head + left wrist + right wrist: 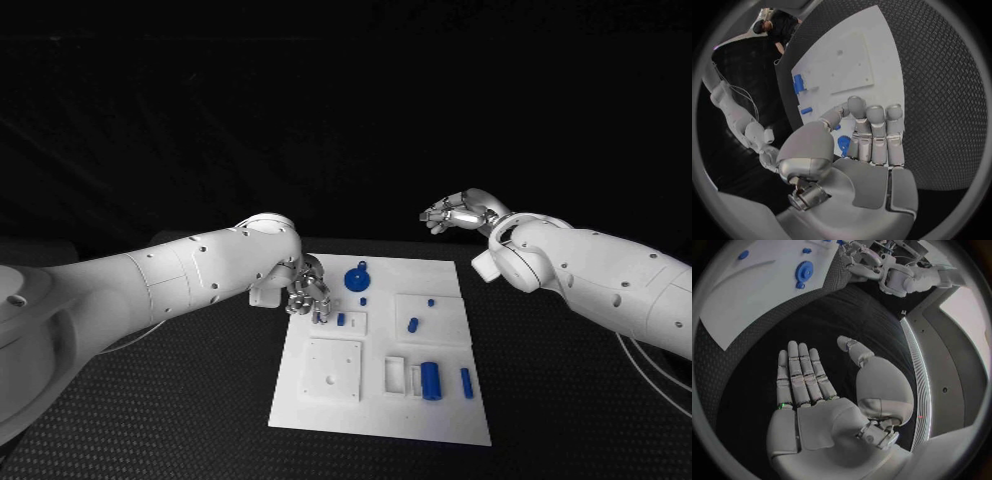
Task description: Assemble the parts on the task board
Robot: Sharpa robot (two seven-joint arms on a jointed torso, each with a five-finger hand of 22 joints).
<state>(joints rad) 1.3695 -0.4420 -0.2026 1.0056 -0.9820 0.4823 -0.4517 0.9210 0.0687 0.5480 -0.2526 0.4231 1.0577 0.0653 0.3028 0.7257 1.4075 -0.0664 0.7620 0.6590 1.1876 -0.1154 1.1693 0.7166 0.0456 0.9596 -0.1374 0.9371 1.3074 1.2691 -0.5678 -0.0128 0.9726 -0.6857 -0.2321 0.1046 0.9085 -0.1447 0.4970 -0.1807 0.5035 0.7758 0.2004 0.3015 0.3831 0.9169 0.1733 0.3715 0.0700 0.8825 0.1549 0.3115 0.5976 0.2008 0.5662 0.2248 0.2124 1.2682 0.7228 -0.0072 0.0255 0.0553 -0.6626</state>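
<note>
Lying in the middle of the black table (173,420), the white board (440,415) carries several blue parts. A round blue disc (359,277) sits near its far edge at about 11 o'clock from the board's centre, with a tiny blue piece (364,300) just below it. A short blue peg (340,320) stands in a small raised square toward 10 o'clock, and another small blue part (413,324) lies on a raised square near 1 o'clock. Toward 5 o'clock a thick blue cylinder (430,380) lies beside a white slotted holder (395,376), with a slim blue pin (466,382) just to its right. A larger white square plate (335,370) sits at 7 o'clock. The left hand (303,292) hangs over the board's far left corner, close to the peg; in the left wrist view its fingers (877,132) are curled with the thumb bent across, and a blue part shows just beyond them, though whether it is pinched cannot be told. The right hand (462,213) is raised beyond the board's far right corner, off the board; the right wrist view shows its palm flat and fingers (801,375) extended, holding nothing.
</note>
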